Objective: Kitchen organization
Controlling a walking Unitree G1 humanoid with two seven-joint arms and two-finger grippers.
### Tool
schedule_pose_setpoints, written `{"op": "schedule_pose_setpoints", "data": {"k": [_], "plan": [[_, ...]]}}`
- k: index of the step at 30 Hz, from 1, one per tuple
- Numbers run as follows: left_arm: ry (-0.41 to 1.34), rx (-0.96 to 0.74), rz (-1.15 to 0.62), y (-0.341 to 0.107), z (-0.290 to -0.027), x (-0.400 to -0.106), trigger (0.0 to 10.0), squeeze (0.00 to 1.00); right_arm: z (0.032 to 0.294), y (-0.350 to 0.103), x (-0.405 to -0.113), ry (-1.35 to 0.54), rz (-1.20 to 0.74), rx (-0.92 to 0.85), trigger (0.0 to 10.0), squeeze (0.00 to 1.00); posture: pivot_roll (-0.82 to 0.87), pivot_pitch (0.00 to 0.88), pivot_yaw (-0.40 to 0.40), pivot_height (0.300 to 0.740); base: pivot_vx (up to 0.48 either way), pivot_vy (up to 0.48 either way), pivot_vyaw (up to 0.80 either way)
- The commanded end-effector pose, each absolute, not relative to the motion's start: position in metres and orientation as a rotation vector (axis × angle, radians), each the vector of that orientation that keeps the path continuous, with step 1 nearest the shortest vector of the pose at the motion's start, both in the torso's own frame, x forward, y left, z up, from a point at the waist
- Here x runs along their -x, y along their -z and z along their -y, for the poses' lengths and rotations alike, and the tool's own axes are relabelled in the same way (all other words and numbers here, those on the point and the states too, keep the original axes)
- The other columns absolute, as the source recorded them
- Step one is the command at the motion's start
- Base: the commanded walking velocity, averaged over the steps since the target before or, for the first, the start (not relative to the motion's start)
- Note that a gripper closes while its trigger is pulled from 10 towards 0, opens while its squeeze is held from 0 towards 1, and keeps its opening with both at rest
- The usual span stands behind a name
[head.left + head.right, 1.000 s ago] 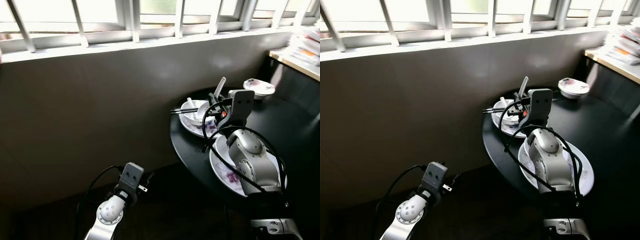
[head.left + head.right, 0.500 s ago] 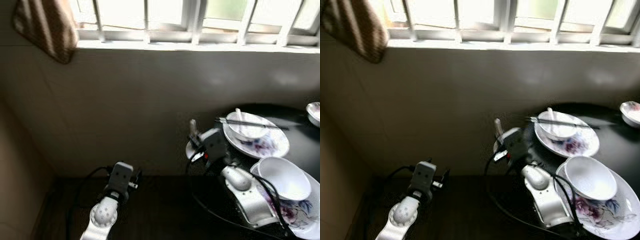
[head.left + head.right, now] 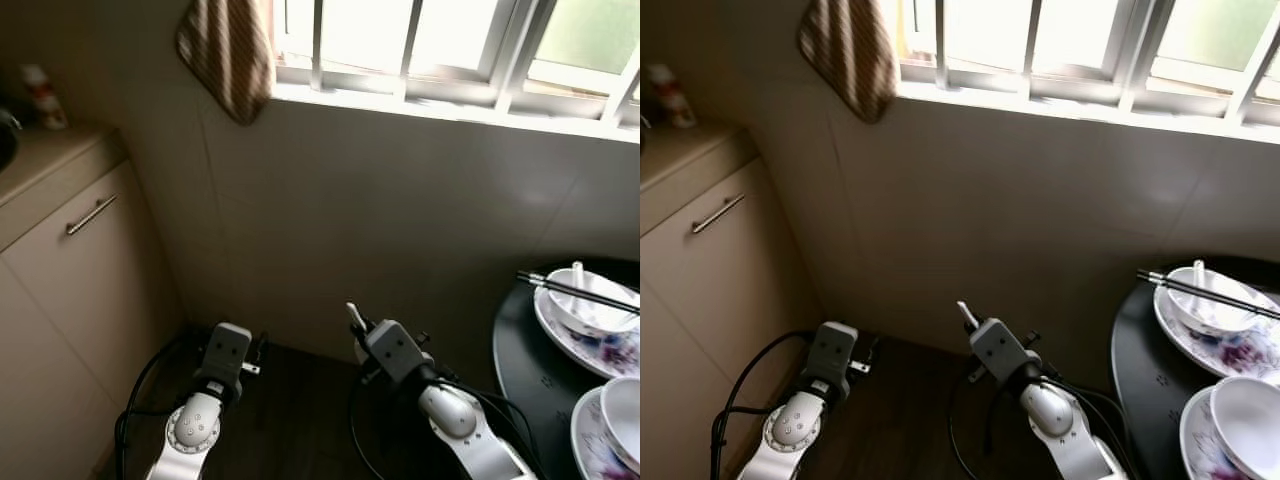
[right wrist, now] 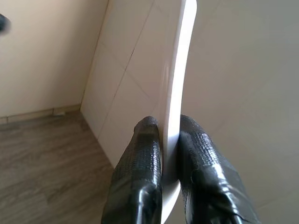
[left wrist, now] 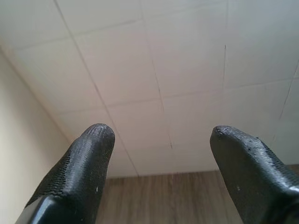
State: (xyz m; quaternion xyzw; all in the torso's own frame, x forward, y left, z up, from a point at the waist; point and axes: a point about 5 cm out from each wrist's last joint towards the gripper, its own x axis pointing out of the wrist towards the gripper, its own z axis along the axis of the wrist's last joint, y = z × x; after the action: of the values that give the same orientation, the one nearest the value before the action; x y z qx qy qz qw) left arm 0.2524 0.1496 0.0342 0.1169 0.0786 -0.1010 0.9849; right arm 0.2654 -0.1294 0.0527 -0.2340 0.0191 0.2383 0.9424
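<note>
— What's around me?
— My right gripper [image 3: 967, 317] sits at six o'clock, pinching a thin white spoon [image 3: 965, 314] edge-on. The black table [image 3: 1140, 370] with its dishes lies at four o'clock; a striped towel [image 3: 850, 50] hangs at eleven.

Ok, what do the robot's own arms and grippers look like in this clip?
Both arms are silver with rounded joints and boxy grey wrist blocks, and loose black cables loop beside each. The left gripper and the right gripper each have two long black fingers with finely textured, rounded tips.
</note>
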Motion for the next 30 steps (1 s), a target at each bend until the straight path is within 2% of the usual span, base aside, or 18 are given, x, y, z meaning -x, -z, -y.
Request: {"op": "schedule_pose_setpoints", "data": {"k": [1,30], "plan": [[0.229,-0.236,-0.157,-0.0332,-0.1442,-0.2526,10.0,0.0,0.1316,-0.0542,-0.268,-0.458,-0.019,0.491,0.0,0.0,-0.01,0.0,-0.041,0.74,0.0,0.0,0.8],[0.204,-0.243,-0.128,-0.0369,-0.148,-0.2555,10.0,0.0,0.1305,-0.0536,-0.2736,-0.381,0.043,0.522,0.0,0.0,0.0,0.0,-0.036,0.74,0.0,0.0,0.8]]}}
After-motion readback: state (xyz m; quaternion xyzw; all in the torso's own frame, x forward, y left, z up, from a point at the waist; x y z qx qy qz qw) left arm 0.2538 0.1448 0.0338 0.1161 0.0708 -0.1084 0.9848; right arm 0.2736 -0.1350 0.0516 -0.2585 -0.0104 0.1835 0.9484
